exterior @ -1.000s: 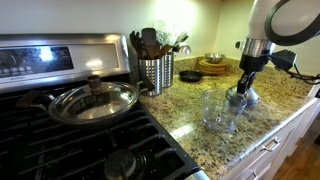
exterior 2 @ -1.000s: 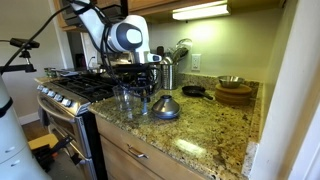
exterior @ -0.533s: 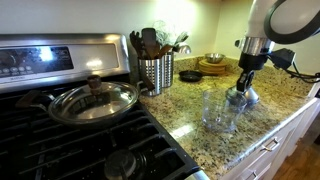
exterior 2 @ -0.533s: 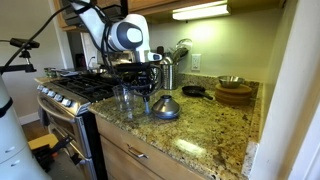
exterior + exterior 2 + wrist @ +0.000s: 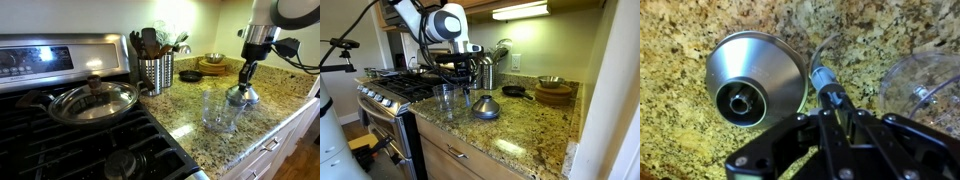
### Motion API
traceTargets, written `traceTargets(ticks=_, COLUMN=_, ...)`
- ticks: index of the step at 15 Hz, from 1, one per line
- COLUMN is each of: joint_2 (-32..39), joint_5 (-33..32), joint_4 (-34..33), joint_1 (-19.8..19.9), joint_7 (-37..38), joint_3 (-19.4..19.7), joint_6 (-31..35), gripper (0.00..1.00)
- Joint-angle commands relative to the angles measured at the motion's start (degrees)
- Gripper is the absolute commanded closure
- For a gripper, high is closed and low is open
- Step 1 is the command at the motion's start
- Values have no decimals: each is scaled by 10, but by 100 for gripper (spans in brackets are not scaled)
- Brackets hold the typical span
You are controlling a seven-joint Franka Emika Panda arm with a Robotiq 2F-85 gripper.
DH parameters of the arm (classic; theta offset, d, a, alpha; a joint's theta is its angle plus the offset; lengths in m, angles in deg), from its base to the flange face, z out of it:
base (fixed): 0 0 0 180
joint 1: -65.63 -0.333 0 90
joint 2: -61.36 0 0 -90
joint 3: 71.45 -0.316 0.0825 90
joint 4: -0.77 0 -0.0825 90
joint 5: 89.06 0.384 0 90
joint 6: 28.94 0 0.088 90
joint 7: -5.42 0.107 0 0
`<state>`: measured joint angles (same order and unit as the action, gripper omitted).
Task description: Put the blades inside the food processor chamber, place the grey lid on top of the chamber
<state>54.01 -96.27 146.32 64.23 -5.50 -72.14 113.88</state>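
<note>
wrist view: we find the gripper (image 5: 832, 112) clenched on the blades (image 5: 823, 80), a slim dark stem at centre frame over the speckled granite counter (image 5: 680, 140). the grey lid (image 5: 755, 80) sits on the counter at left of frame, just beside the stem, and the food processor chamber (image 5: 925, 90) shows at the right edge, seemingly empty, though glare blurs it. in an exterior view the gripper (image 5: 244, 76) hangs just above the lid at right of frame.
</note>
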Motion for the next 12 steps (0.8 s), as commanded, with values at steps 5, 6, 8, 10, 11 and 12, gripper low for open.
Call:
traceTargets(ticks=5, joint_2=-116, joint_5=-6, joint_4=-23, joint_1=-19, joint_7=-6, joint_3=-24, joint_6=-119, gripper=91)
traceTargets(ticks=6, joint_2=-126, joint_5=-6, joint_4=-26, joint_1=-25, joint_7=-7, joint_3=-29, joint_6=-128, gripper=91)
traceTargets(ticks=8, joint_2=-140, joint_5=-4, joint_4=-32, joint_1=-39, joint_7=-11, joint_3=-38, joint_6=-139, gripper=91)
traceTargets(ticks=10, joint_2=-143, joint_5=-1, joint_4=-35, joint_1=-54, joint_7=-13, joint_3=-48, joint_6=-143, gripper=91)
traceTargets(ticks=11, joint_2=-143, joint_5=-1, joint_4=-37, joint_1=-60, joint_7=-14, joint_3=-52, joint_6=-144, gripper=91)
traceTargets(ticks=12, joint_2=-141, joint_5=-1, joint_4=-37, joint_1=-66, joint_7=-14, joint_3=-57, joint_6=-144, gripper=91)
